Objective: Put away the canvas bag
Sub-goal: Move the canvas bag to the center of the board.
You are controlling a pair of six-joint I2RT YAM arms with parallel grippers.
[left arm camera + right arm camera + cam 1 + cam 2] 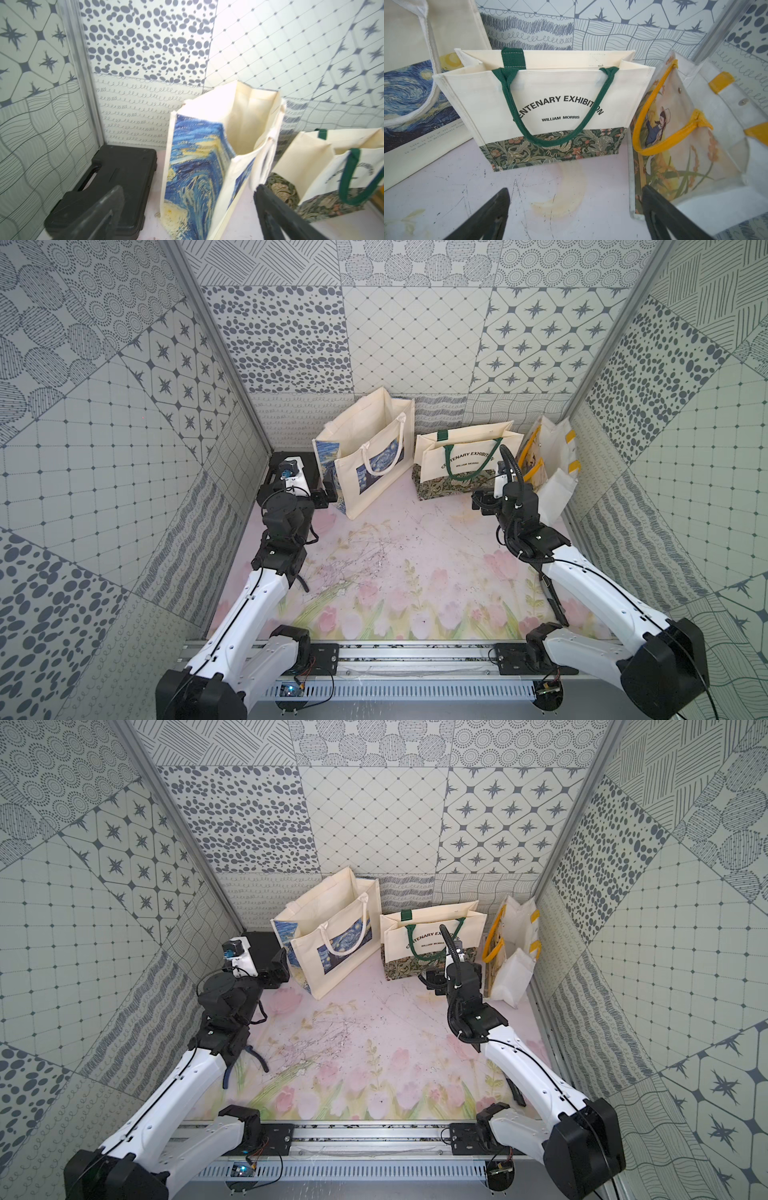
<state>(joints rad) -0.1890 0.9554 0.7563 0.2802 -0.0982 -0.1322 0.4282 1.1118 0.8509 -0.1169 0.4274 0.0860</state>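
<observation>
Three bags stand upright along the back wall. A cream canvas bag with a blue swirl print [370,472] [197,166] is at the left. A cream canvas bag with green handles [461,460] [550,99] is in the middle. A pale bag with yellow handles [552,464] [685,145] is at the right. My left gripper [326,491] [189,187] is open, its jaws spread in front of the blue bag's near side panel. My right gripper [484,499] [576,189] is open and empty, well above the mat in front of the green-handled bag, one finger close to the yellow-handled bag.
A black plastic case [116,172] [307,464] lies in the back left corner beside the blue-print bag. Patterned walls [124,448] close in the left, back and right. The floral mat [395,572] runs forward to the metal rail [415,659].
</observation>
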